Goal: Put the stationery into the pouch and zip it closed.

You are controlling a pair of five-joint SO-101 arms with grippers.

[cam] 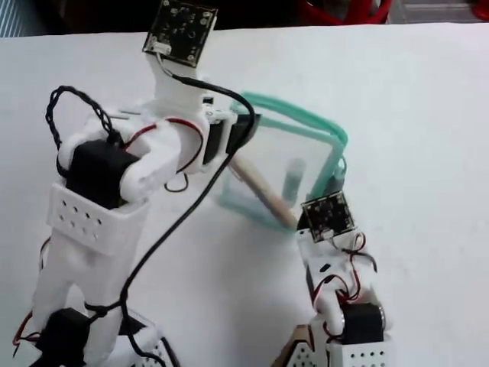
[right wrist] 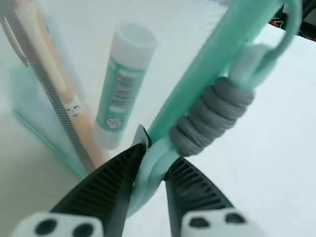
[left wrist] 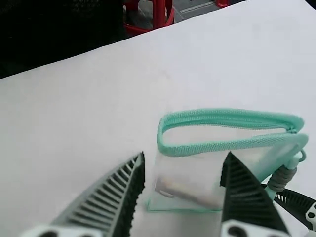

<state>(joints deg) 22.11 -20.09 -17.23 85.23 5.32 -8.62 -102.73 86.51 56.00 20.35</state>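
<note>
A clear pouch (cam: 286, 164) with a teal zip band lies mid-table, its mouth (left wrist: 227, 129) open in a loop. Inside it lie a glue stick (right wrist: 121, 84) and a peach-coloured pen (cam: 260, 191), also seen as the pen (right wrist: 49, 79) in the right wrist view. My left gripper (left wrist: 182, 197) is open at the pouch's left corner, its fingers (left wrist: 123, 195) either side of the clear wall without touching it. My right gripper (right wrist: 153, 168) is shut on the teal cord of the zip pull at the pouch's right end, beside its grey coil.
The white table (cam: 412, 99) has bare room to the right of and behind the pouch. Red objects (cam: 344, 9) stand past the table's far edge. The left arm's body (cam: 114, 191) takes up the left side.
</note>
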